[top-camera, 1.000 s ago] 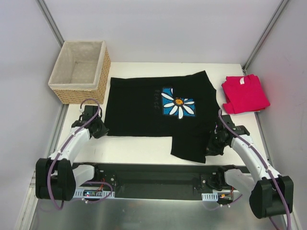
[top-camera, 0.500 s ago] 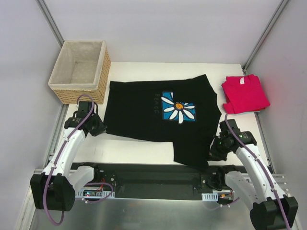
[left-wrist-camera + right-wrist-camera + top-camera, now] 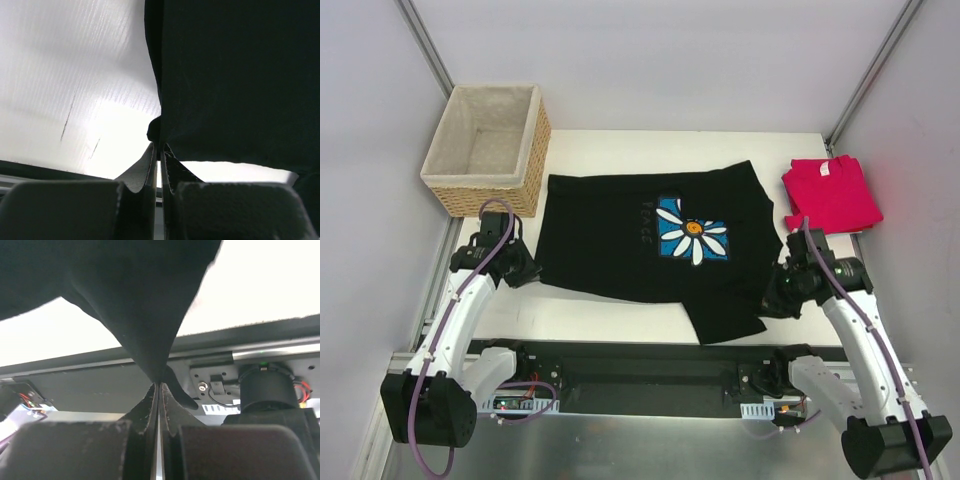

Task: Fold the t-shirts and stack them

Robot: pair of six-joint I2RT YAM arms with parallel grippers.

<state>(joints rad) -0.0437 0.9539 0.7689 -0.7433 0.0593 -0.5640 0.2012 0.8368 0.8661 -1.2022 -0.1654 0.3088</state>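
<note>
Fabric of the black t-shirt (image 3: 620, 235) lies spread across the middle of the table (image 3: 610, 310), daisy print up. The left gripper (image 3: 527, 270) is clamped on its near left corner; the right gripper (image 3: 772, 300) pinches its near right edge, the cloth drawn to a point between the fingers. The red t-shirt (image 3: 830, 195) lies folded at the far right, the wicker basket (image 3: 485, 190) at the far left.

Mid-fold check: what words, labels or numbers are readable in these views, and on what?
"PEACE": faint grey letters on the black t-shirt, just left of its daisy print; small, so this reading is tentative.
White neck tag on the red t-shirt: too small to read.
Both wrist views: no text visible.
</note>
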